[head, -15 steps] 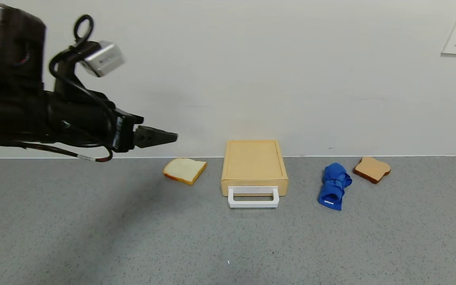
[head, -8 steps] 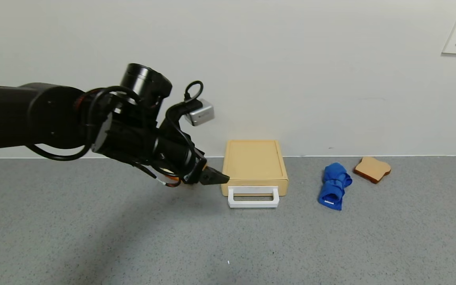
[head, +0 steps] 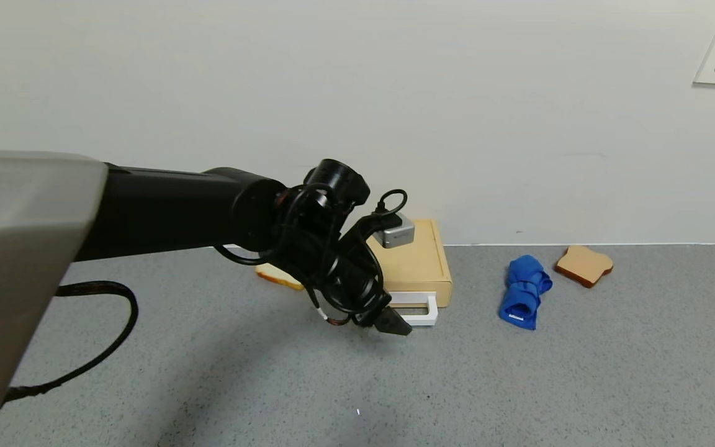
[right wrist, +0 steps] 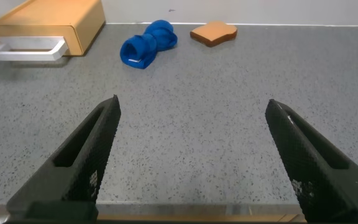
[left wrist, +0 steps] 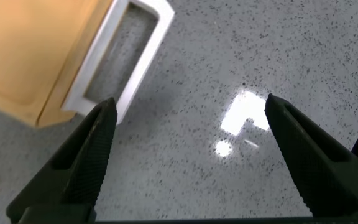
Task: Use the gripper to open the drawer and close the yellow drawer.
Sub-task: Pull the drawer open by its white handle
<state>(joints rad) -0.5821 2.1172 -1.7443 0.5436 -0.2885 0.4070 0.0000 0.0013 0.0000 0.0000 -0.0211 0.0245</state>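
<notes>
- Your left gripper [head: 393,324] hangs well above the counter [head: 581,385], tips still higher than the handle [head: 422,308]. My guess is it's lining up to hook that loop and pull.
- Its fingers [left wrist: 86,158] are spread wide with nothing between them, just bare counter. In the left wrist view the handle [left wrist: 120,59] sits off past one fingertip, not between the two, so you'd probably need to shift over before closing.
- The drawer [head: 416,264] is at roughly 12 o'clock from the robot, back against the wall [head: 357,93], and looks fully shut, handle pointing toward you.
- The arm covers the drawer's left half and most of the bread [head: 278,277] at 11 o'clock, so I can't tell whether a fingertip touches the handle.
- The blue cloth [head: 524,292] and toast [head: 583,265] sit around 1 o'clock, well apart from the drawer.
- The right gripper [right wrist: 191,162] is out of the head view; its own camera shows it spread open and empty over bare counter, parked.
</notes>
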